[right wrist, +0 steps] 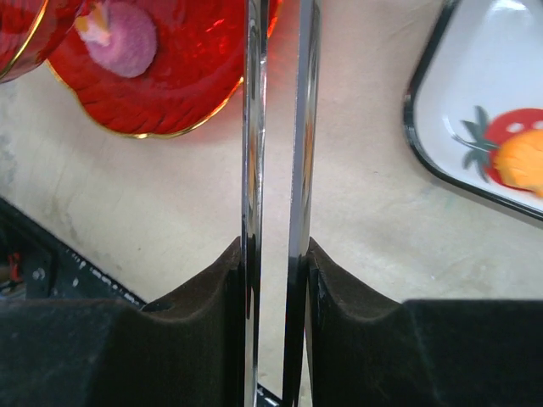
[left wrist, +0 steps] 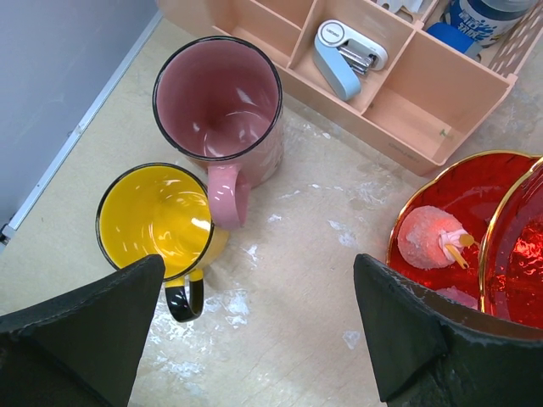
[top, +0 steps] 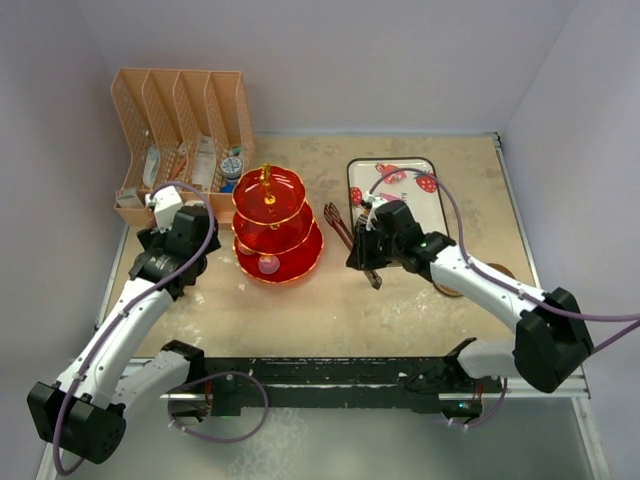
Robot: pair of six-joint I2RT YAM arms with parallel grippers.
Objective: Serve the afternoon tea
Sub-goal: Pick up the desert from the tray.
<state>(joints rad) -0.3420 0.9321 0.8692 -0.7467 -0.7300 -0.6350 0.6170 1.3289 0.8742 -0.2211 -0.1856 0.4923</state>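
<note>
At the far left of the table (top: 330, 310) stands a peach organizer (top: 180, 110), its slots holding small items. Just in front of it the pink mug (left wrist: 218, 97) and the yellow mug (left wrist: 157, 222) stand upright and empty, just beside each other, the pink one nearer the organizer. The left gripper (left wrist: 254, 339) hangs above the table next to them, its fingers spread wide with nothing between them.

To the right is the red stand (top: 275, 225), three tiers with gold rims and a gold handle on top. A pink cake (left wrist: 428, 239) sits on its bottom tier, on the side facing the arms.

Right of the stand are the tongs (right wrist: 276, 127), their two metal arms squeezed nearly together. The right gripper (right wrist: 277, 288) is clamped on them, one pad against each arm. Whether the tongs rest on the table or hang just above it, I cannot tell.

Furthest right the tray (top: 395, 161) lies flat, white with a dark rim and strawberry prints, near the tongs but apart from them.
</note>
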